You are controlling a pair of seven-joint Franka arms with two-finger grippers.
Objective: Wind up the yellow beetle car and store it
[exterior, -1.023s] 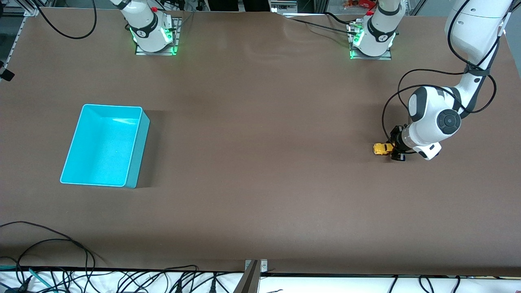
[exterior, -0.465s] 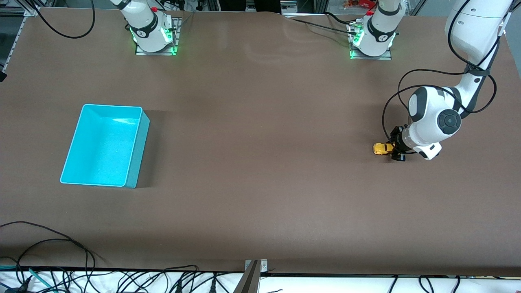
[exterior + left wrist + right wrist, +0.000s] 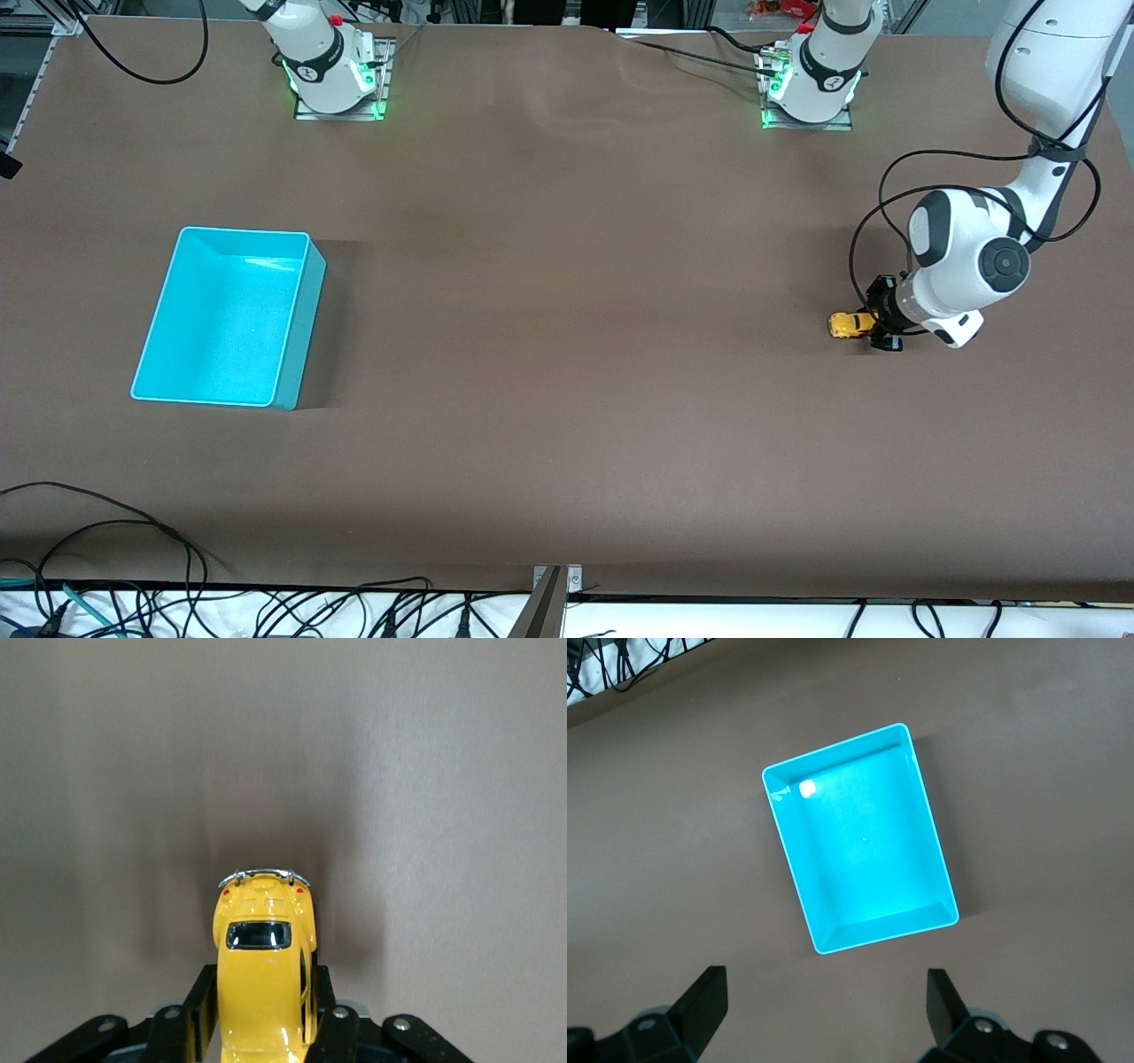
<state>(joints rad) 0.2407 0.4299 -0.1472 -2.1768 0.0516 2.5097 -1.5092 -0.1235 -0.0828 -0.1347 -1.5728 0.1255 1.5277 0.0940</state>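
Two hands share this job, and only one is at work. The left hand [image 3: 873,330] is low at the left arm's end of the surface [image 3: 567,354], clenched on the yellow beetle car [image 3: 850,325]; its wrist view shows a black finger [image 3: 197,1014] pressed against each flank of the car's body [image 3: 264,979], with the chrome bumper end pointing away from the wrist. The car appears to sit on or just above the surface, and the frames do not settle whether its wheels touch. It lies well apart from the turquoise bin [image 3: 301,310], which stands empty toward the right arm's end of the surface. The right hand [image 3: 824,1005] waits released, fingers spread wide, high over that bin and out of the front view. The step in hand looks like the winding: with the car gripped by its sides, the likely next move is to press the wheels down and drag the car backward along the surface to load its spring, which calls for steady downward pressure and a straight pull so the wheels roll rather than skid. After that the car has to get across the long stretch of surface to the bin, either carried by the left hand or rolling under its own spring.
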